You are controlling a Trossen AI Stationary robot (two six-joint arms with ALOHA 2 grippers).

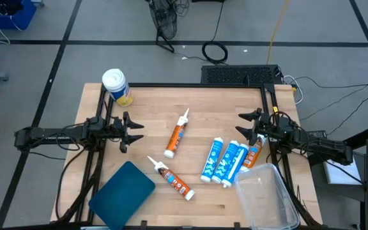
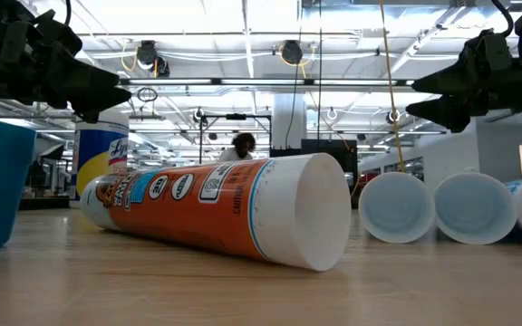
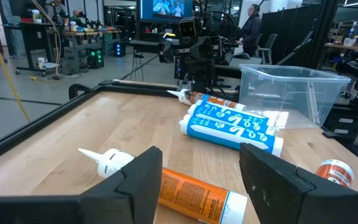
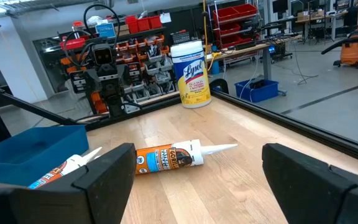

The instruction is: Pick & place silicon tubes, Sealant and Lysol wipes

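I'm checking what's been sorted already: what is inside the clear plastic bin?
The clear plastic bin looks empty: through its walls only the table shows. The orange tube and three blue tubes lie beside it, outside. Its near corner is cut off by the high view's edge.

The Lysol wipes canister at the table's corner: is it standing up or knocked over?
Upright. The Lysol wipes canister stands on its base with the white lid on top, and from above its round lid and part of its label face the camera.
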